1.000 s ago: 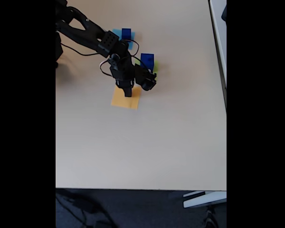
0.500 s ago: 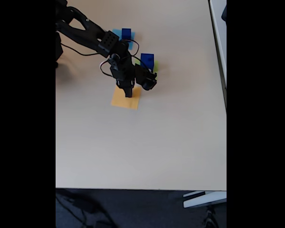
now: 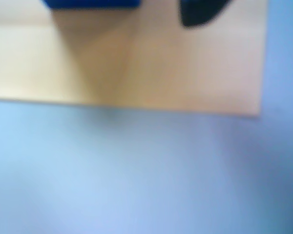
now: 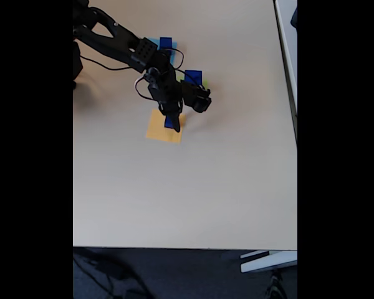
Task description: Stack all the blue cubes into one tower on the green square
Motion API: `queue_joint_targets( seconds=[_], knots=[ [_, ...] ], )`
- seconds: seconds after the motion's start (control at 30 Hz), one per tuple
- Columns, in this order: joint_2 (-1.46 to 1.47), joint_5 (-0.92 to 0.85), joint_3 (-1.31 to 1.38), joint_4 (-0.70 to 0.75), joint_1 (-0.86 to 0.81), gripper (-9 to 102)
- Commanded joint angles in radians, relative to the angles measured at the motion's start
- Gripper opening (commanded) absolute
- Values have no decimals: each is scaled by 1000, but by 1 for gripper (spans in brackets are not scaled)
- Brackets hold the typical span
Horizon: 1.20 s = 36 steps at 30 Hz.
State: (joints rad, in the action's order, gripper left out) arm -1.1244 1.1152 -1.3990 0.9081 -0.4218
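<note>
Bench (image 4: 174, 193): pale beige top, fixed view.
Orange-yellow square (image 4: 159, 131): flat on the bench; a small blue cube (image 4: 171, 121) is over its upper right part, by the half-open claw (image 4: 171, 120).
Green square (image 4: 204, 81): mostly hidden beneath a blue cube (image 4: 193, 78), behind the arm.
Light-blue square (image 4: 154, 43): carries another blue cube (image 4: 166, 42).
Wrist view: blurred; blue cube edge (image 3: 90, 4) at top, above orange-yellow paper (image 3: 185, 73).
</note>
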Motion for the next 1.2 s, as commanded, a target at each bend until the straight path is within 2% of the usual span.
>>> queue_joint_targets(
  seconds=[0.0, 0.67, 1.17],
  knots=[
    [-115, -6, -11, -40, 15, 25],
    [-336, 32, -161, -169, 100, 21],
    [-400, 146, -152, -233, 281, 19]
  ],
)
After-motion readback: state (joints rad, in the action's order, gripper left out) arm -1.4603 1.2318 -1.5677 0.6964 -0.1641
